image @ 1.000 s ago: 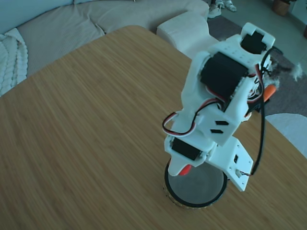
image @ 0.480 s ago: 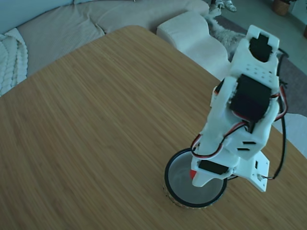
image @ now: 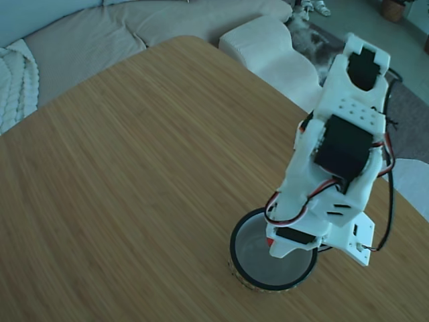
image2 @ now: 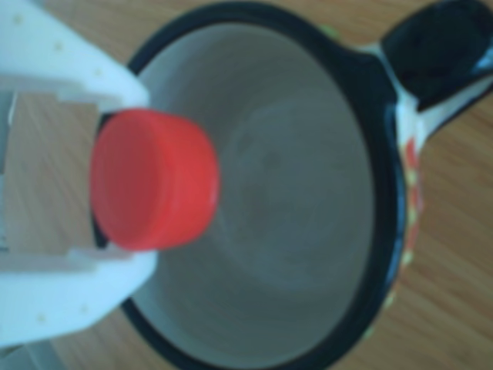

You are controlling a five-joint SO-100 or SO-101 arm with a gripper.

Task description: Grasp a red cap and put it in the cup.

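Fixed view: white arm [image: 342, 154] leans down over the cup [image: 249, 272], which sits on the wood table [image: 134, 168] near the bottom edge of the frame. End effector [image: 278, 245] is right above the cup mouth, on its right half. A sliver of the red cap [image: 269, 241] shows at the fingers, inside the rim outline. Cup has a black rim and a pale grey inside. Red, white and black wires loop along the arm. Beige sofa [image: 100, 33] sits behind the table at top left, with a pale pouf [image: 268, 47] at the table's far edge.

Other view: close look straight down into the cup [image2: 370, 116]. Black handle [image2: 447, 46] at top right, a red and yellow pattern on the outer wall. End effector [image2: 150, 181] comes in from the left, white fingers [image2: 69, 62] above and below, closed on the cap [image2: 150, 181] and holding it by its sides. Cap hangs over the left part of the opening, overlapping the rim line. Whether it touches the cup wall I cannot tell; view is soft.
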